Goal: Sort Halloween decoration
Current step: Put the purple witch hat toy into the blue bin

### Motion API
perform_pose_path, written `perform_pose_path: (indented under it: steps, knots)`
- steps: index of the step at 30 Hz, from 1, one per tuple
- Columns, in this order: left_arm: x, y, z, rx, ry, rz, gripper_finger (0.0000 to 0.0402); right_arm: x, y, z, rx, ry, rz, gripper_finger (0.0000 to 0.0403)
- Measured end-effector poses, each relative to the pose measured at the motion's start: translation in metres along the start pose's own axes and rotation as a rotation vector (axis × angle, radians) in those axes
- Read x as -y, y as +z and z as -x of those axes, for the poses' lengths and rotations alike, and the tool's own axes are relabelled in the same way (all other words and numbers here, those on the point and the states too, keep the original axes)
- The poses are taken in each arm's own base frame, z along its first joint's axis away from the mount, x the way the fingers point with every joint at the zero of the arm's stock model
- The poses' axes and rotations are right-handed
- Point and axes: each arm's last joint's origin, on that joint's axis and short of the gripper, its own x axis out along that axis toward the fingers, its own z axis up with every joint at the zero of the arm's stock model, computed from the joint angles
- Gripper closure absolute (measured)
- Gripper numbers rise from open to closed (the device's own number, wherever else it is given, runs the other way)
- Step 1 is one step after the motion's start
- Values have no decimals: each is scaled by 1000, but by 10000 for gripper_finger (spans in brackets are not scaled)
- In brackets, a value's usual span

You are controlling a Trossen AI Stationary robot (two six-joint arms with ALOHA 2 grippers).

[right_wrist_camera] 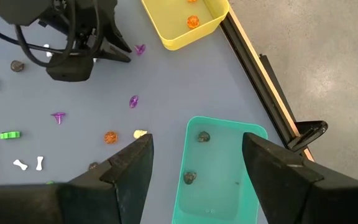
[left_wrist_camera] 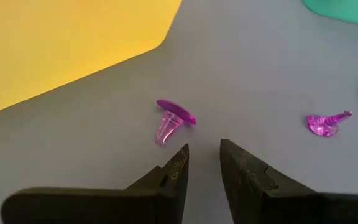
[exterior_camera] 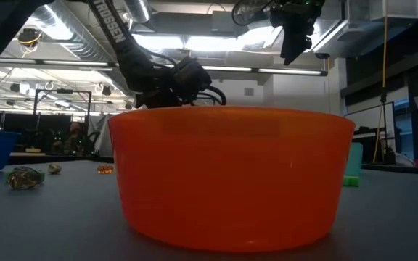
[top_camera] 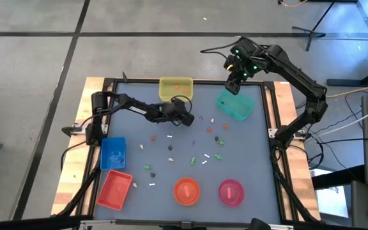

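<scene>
Grey-blue tabletop [top_camera: 248, 153] with a wooden frame sits on a grey concrete floor [top_camera: 37, 57]. From table height the room behind shows ceiling pipes, lamps and shelves.

Trinkets [top_camera: 171, 148] lie spread over the middle of the tabletop: white bones, green bits, orange bits, dark stones and purple pieces. Around them sit a yellow tray [top_camera: 176, 88] at 12 o'clock, a teal tray [top_camera: 235, 105] at 1 o'clock, a blue tray [top_camera: 113, 153] at 9 o'clock, a red tray [top_camera: 114, 189] at 8 o'clock, an orange bowl [top_camera: 186, 191] at 6 o'clock and a pink bowl [top_camera: 231, 192] at 5 o'clock.

Left end effector [left_wrist_camera: 204, 163] is low over the tabletop just below the yellow tray. Its fingers are a little apart and hold nothing. A purple piece [left_wrist_camera: 171, 121] lies just in front of the tips, not touching. Another purple piece [left_wrist_camera: 325, 123] lies off to the side.

Right end effector [right_wrist_camera: 194, 168] hangs high above the teal tray, fingers wide apart and empty. Two dark stones [right_wrist_camera: 203, 136] lie in that tray. Orange bits [right_wrist_camera: 192, 22] lie in the yellow tray.

From table height the orange bowl fills the view and hides most of the tabletop. Many trinkets are too small to name.
</scene>
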Motion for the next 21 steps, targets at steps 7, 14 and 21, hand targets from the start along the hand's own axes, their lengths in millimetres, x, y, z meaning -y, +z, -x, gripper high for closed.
perform_pose_path:
  steps: [7, 14, 21]
  knots:
    - [-5, 21, 10, 40, -13, 35, 324, 0, 0, 0, 0, 0, 1, 157]
    - [-7, 36, 21, 73, -25, 48, 324, 0, 0, 0, 1, 0, 1, 157]
    - [-7, 35, 21, 68, -25, -186, 323, 0, 0, 0, 1, 0, 0, 157]
